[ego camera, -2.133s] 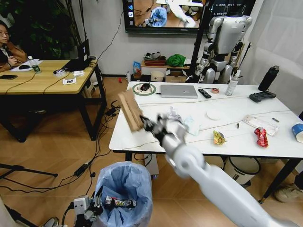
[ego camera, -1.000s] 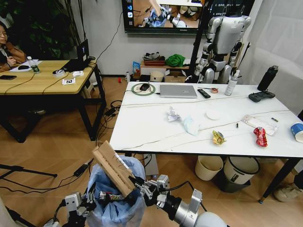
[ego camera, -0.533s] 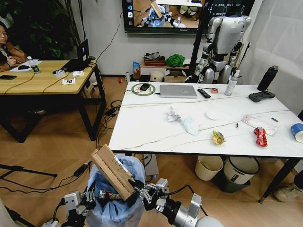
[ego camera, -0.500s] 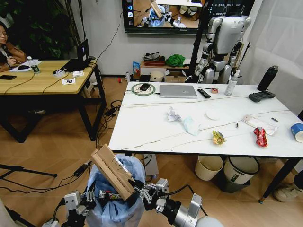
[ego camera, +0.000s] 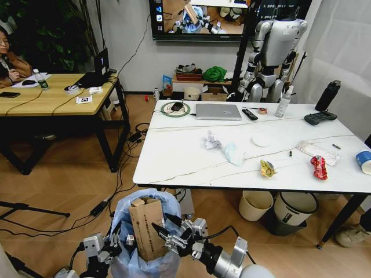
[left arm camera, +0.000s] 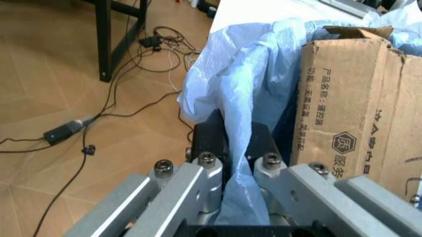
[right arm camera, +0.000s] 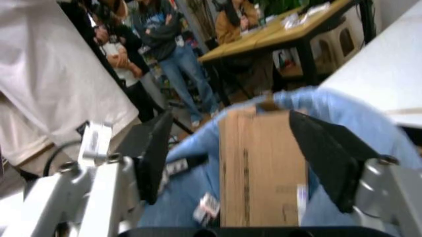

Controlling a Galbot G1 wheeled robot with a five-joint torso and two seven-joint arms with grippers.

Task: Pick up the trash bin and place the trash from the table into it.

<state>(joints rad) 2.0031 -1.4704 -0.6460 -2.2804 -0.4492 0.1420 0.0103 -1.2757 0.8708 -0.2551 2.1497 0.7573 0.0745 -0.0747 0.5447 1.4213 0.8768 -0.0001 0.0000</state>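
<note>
At about seven o'clock of the head view, the trash bin [ego camera: 145, 240] with its light-blue bag stands off the near left corner of the table [ego camera: 185, 156]. A brown cardboard box [ego camera: 146, 227] stands upright in its mouth. The left gripper [ego camera: 104, 248] sits at the bin's nine o'clock, fingers clamped on the bag edge. The right gripper [ego camera: 168, 236] is at the bin's three o'clock, fingers spread apart just beside the box and not holding it. On the table lie white tissues [ego camera: 223, 147], a yellow wrapper [ego camera: 267, 168], a red wrapper [ego camera: 319, 167], a clear plastic pack [ego camera: 317, 152] and, at the three o'clock edge, a blue-white paper cup [ego camera: 364, 161]. A laptop [ego camera: 218, 111] rests toward the far edge at twelve o'clock.

Left wrist view: the left gripper [left arm camera: 231, 148] has its black fingers [left arm camera: 211, 140] closed on a fold of the trash bin's [left arm camera: 231, 69] blue bag, with the printed cardboard box [left arm camera: 349, 103] just beside it inside the liner.

Right wrist view: the right gripper [right arm camera: 237, 153] has its dark fingers [right arm camera: 326, 148] held wide, one on each side of the cardboard box [right arm camera: 260, 168], which stands within the blue bag of the trash bin [right arm camera: 343, 116]. Whether either finger touches the box cannot be told.
</note>
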